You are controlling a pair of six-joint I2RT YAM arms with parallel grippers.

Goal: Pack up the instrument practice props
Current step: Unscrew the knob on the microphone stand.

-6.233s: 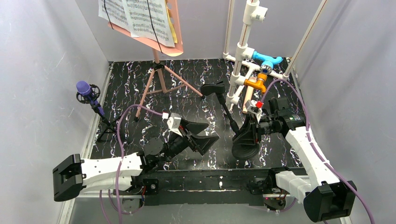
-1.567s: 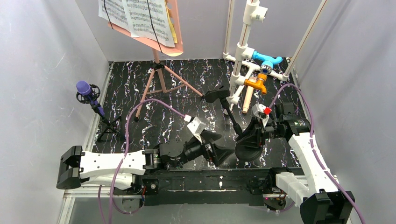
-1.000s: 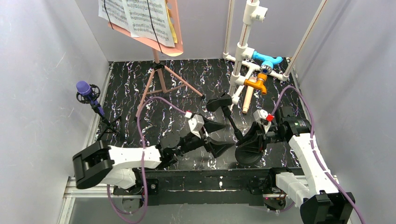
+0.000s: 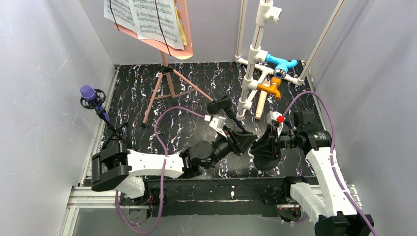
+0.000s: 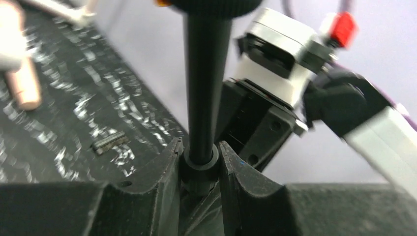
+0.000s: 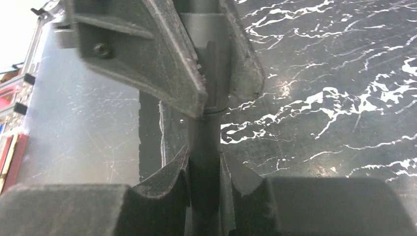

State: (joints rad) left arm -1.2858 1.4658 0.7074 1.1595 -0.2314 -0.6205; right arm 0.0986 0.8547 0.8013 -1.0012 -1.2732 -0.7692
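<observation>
The left arm [image 4: 147, 164] has swung right across the marbled table [image 4: 130, 93]. Its left gripper [image 5: 199, 152] now pinches the pole of the small black round-based stand at mid-table. The right gripper [image 6: 204, 169] is clamped on the same pole, lower down.

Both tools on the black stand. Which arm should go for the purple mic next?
Probably left. The purple mic stands far left, on the left tool's side. The right tool grips the black stand right of centre and would have to reach across the left one.
</observation>
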